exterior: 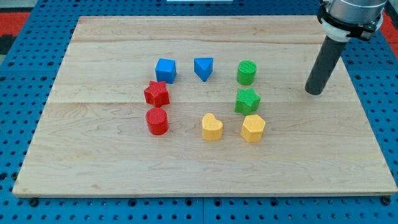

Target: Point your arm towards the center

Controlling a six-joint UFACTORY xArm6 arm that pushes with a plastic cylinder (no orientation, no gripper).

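Note:
My tip (314, 92) rests on the wooden board (112, 162) at the view's right, well to the right of the green blocks. Eight blocks form a loose ring near the middle. A blue cube (165, 70) and a blue triangular block (203, 68) are at the ring's top. A green cylinder (246, 73) and a green star (247, 101) are on its right. A red star (157, 94) and a red cylinder (157, 121) are on its left. A yellow heart (212, 127) and a yellow hexagon-like block (252, 129) are at its bottom.
The board lies on a blue pegboard surface (25, 74) that shows around its edges. The arm's grey wrist (350, 15) hangs over the board's top right corner.

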